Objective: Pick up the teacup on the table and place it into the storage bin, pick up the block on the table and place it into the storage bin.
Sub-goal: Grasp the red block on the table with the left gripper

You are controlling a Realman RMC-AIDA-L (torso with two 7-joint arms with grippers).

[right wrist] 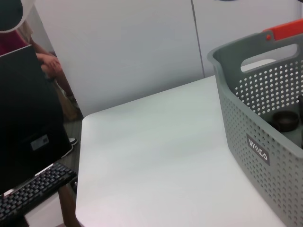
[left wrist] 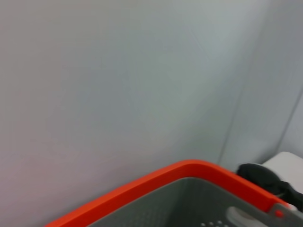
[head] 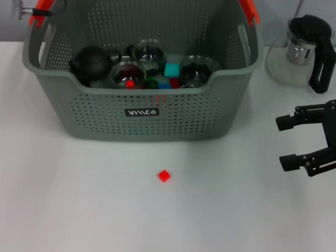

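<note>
A small red block (head: 164, 176) lies on the white table in front of the storage bin (head: 142, 113), a grey-green perforated basket with orange handles. Inside the bin stand glass teacups (head: 128, 75) (head: 149, 52) (head: 195, 71); I see no teacup on the table itself. My right gripper (head: 287, 142) hovers open and empty at the right edge of the head view, well to the right of the block. The left gripper is out of view; the left wrist view shows the bin's orange handle (left wrist: 180, 177) and a wall. The right wrist view shows the bin's wall (right wrist: 265, 142).
The bin also holds a black teapot (head: 92, 63), a teal block (head: 171, 69) and a blue block (head: 164, 85). A glass kettle with a black handle (head: 304, 50) stands at the back right. A monitor (right wrist: 26, 118) and keyboard (right wrist: 33, 189) sit beyond the table's edge.
</note>
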